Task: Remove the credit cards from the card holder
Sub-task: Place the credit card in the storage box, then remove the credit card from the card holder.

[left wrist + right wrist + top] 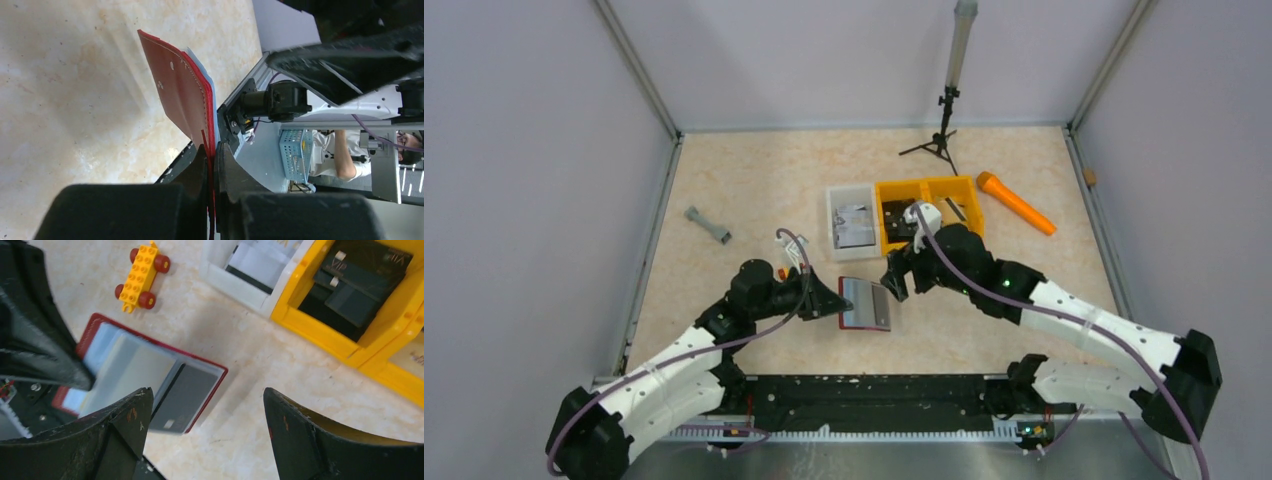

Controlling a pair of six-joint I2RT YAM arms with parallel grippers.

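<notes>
Clamping the card holder [865, 303] by its left edge with the left pincer [211, 150], shut tight on the maroon cover, bracing it open near the counter's [754, 200] middle, pockets up. Showing in those pockets: credit cards [186, 395], a dark grey one foremost, not yet out. Hovering just right of the holder with the right pincer [206, 402], spread wide and empty. Looks like the reach-in for a card. Next up, probably: dropping onto the exposed card edge, nipping it, sliding it free toward the white tray [852, 222] beyond.
</notes>
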